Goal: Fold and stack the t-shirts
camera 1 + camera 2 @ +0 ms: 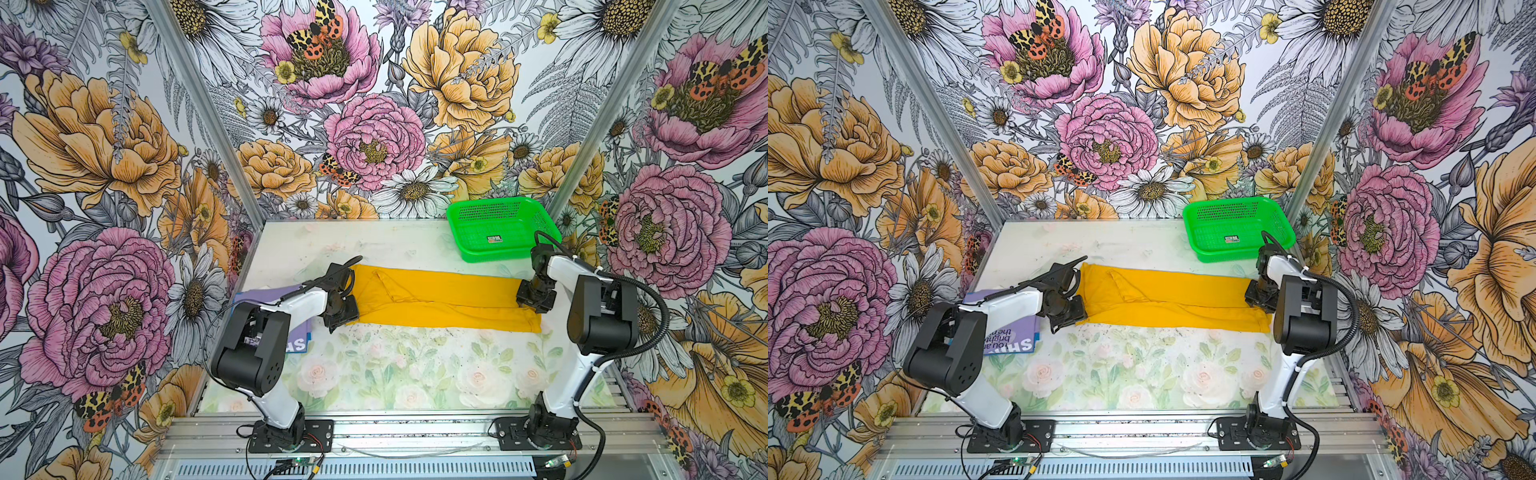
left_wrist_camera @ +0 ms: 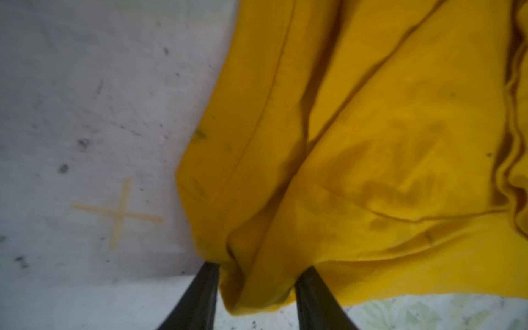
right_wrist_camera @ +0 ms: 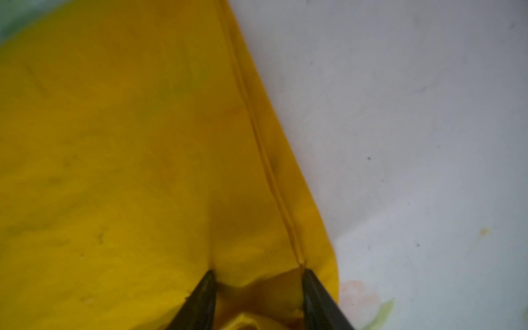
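Jaws on left gripper [image 2: 261, 267] and right gripper [image 3: 257, 271] are pinching bunched ends of the strip-folded yellow t-shirt [image 1: 444, 299]; lavender t-shirt [image 1: 1017, 324] is apparently lying folded; stacking is waiting.

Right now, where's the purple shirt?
In both top views the purple shirt lies at the table's left side, partly under the left arm, beside the yellow shirt.
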{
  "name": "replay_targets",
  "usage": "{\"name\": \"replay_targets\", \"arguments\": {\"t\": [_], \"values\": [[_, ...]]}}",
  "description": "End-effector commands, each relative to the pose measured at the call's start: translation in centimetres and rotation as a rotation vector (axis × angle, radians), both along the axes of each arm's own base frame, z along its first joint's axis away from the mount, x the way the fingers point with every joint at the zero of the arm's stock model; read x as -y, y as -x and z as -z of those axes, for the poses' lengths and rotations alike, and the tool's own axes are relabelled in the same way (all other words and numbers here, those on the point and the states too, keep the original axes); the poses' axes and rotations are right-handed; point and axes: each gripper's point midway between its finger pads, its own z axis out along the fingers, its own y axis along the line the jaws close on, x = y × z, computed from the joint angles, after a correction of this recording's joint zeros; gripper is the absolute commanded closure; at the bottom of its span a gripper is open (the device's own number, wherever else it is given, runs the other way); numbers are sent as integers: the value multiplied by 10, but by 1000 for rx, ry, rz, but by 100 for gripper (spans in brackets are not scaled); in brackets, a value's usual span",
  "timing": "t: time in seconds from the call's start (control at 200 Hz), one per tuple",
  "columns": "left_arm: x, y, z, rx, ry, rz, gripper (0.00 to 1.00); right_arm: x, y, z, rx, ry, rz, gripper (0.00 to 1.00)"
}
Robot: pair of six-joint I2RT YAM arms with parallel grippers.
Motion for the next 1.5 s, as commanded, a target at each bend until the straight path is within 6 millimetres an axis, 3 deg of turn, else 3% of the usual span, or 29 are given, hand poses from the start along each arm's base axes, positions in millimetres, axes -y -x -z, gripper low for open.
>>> {"name": "replay_targets", "arguments": {"t": [0.0, 0.05, 0.255, 0.425, 0.58, 0.7, 0.81, 0.846, 0.871, 0.916, 0.956, 1.006, 1.126, 1.246, 1.356, 1.496], "values": [[-8, -23, 5, 37, -52, -32, 87, -5, 8, 1, -52, 29, -32, 70], [-14, -31, 7, 44, -79, -53, 100, -15, 13, 1, -68, 30, -57, 76], [-26, -93, 12, 38, -134, -68, 100, -93, 54, -1, -95, -109, -160, 92], [-31, -151, 9, 60, -159, -75, 100, -144, 103, -4, -51, -192, -166, 94], [-22, -195, 19, 52, -140, -39, 100, -213, 153, 2, -27, -334, -203, 94], [-10, -219, 25, 59, -127, 6, 100, -261, 182, -12, 39, -374, -259, 77], [-9, -243, 16, 97, -104, 36, 100, -282, 204, -38, 126, -418, -297, 46], [-6, -252, 8, 121, -89, 50, 80, -280, 207, -44, 148, -429, -298, 37], [-3, -257, 0, 141, -66, 68, 58, -277, 209, -48, 165, -435, -297, 30], [1, -261, -12, 170, -32, 93, 35, -271, 211, -53, 187, -436, -303, 20], [5, -260, -26, 188, -1, 117, 21, -266, 210, -56, 202, -433, -316, 17], [6, -253, -41, 199, 4, 137, 12, -262, 209, -57, 205, -422, -345, 16], [13, -218, -65, 201, 10, 174, 7, -249, 201, -51, 177, -340, -383, 15], [20, -161, -62, 145, 27, 149, 6, -234, 182, -41, 161, -253, -393, 15], [44, -111, -54, 125, 46, 170, 7, -211, 168, -32, 141, -148, -391, 15], [79, -72, -37, 106, 86, 206, 11, -189, 159, -27, 126, -63, -393, 16]]}}
